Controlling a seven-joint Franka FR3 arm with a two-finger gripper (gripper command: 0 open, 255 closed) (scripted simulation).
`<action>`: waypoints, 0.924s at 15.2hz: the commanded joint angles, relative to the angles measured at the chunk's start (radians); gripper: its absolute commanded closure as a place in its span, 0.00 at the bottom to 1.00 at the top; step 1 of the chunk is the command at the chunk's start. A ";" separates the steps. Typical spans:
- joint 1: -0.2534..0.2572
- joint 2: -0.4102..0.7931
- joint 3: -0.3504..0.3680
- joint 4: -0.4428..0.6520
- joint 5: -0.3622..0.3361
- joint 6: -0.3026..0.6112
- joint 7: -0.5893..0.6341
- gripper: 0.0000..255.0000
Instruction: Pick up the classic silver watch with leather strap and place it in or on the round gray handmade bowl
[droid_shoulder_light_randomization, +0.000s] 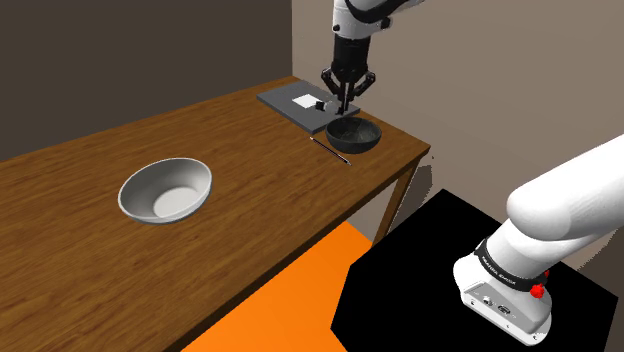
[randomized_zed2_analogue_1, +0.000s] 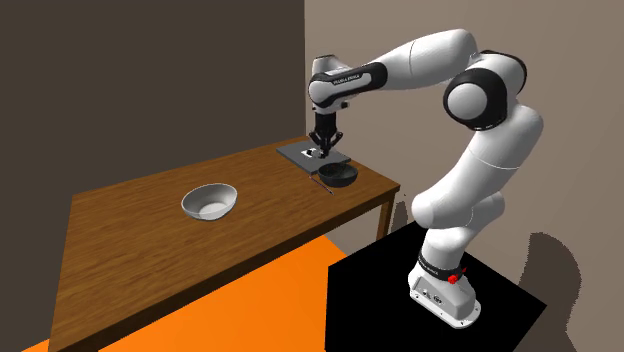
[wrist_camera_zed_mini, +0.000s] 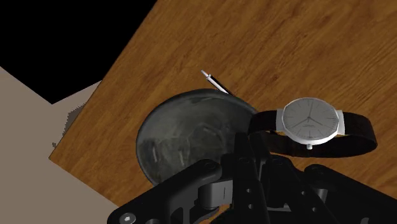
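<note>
- Wooden table (droid_shoulder_light_randomization: 70, 230) carries every item noted; count: one.
- Pale bowl (droid_shoulder_light_randomization: 140, 185) sits alone towards the shoulder view's left, well apart from the arm. Risk: there are two bowls, and it could be mistaken for the target.
- Flat dark tray (droid_shoulder_light_randomization: 285, 100) lies at the far corner with one white patch on it. Count: one tray.
- Thin pen (droid_shoulder_light_randomization: 330, 150) lies on the wood just beside the dark bowl. Count: one. A low approach could knock it.
- Gripper (droid_shoulder_light_randomization: 340, 108) hangs above the gap between tray and dark bowl. The claw looks clamped on the strap of the watch (wrist_camera_zed_mini: 310, 119), which is up off the table. Count: one watch.
- Risk: from the wrist view, the watch juts to one side of the claw, so the hold is off-centre. It could swing or slip out.
- Dark grey bowl (droid_shoulder_light_randomization: 362, 142), mottled inside, is judged the target. The watch's face hangs near its rim, not over its middle.
- Risk: released here, the watch could strike the rim and land on the wood.
- Bowls counted: two.
- Black stand (droid_shoulder_light_randomization: 420, 290) sits at the lower right; count: one.
</note>
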 joint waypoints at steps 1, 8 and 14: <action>-0.020 0.009 -0.028 0.007 -0.012 0.000 -0.044 1.00; -0.092 0.065 -0.122 0.055 -0.057 0.002 -0.189 1.00; -0.096 0.083 -0.123 0.004 -0.065 0.069 -0.192 1.00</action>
